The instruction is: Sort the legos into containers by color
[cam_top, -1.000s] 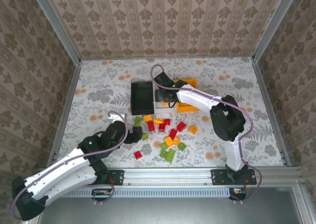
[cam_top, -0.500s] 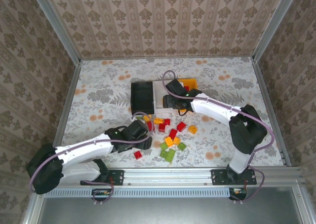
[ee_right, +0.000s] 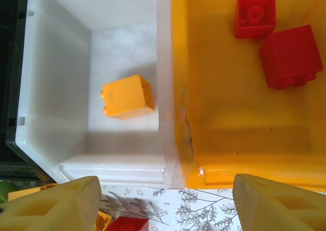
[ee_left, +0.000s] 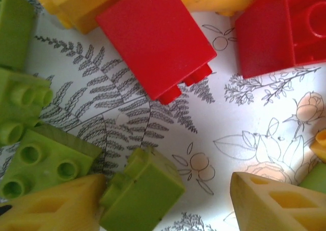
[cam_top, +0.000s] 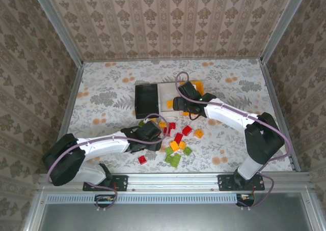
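In the right wrist view the right gripper (ee_right: 165, 205) sits low in frame, spread wide and empty, fingertips cropped. Above it, the white bin (ee_right: 56, 88) holds one orange-yellow brick (ee_right: 127, 96) and the orange bin (ee_right: 229, 154) holds two red bricks (ee_right: 255, 15). The black bin (ee_right: 9, 63) is cut off at left. The left gripper (ee_left: 163, 210) is spread too, a green brick (ee_left: 142, 190) between its fingers; we cannot tell if it grips. Loose legos (cam_top: 175, 142) lie lower centre.
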Robot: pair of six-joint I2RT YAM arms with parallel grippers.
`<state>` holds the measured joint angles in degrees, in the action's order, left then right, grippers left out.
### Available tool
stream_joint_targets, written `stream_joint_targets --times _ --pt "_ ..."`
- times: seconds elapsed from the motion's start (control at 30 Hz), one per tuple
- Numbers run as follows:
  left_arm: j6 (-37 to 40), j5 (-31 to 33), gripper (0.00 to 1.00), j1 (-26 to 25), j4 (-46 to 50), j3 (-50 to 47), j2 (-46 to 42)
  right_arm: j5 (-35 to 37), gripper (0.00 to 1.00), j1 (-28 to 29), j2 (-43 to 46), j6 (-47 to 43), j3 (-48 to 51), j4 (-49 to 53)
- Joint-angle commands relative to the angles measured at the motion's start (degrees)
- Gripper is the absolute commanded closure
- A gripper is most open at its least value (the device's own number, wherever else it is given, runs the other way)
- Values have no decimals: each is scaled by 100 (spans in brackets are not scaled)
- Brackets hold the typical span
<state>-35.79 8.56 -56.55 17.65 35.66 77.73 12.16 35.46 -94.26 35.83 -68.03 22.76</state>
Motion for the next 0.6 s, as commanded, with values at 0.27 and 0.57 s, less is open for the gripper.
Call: stream_joint_targets --times 0.27,0.57 --pt "204 213 58 -75 29 217 252 -39 30 -123 329 64 280 -129" --pt "-26 445 68 -345 529 267 -285 -56 30 -149 422 73 297 -136"
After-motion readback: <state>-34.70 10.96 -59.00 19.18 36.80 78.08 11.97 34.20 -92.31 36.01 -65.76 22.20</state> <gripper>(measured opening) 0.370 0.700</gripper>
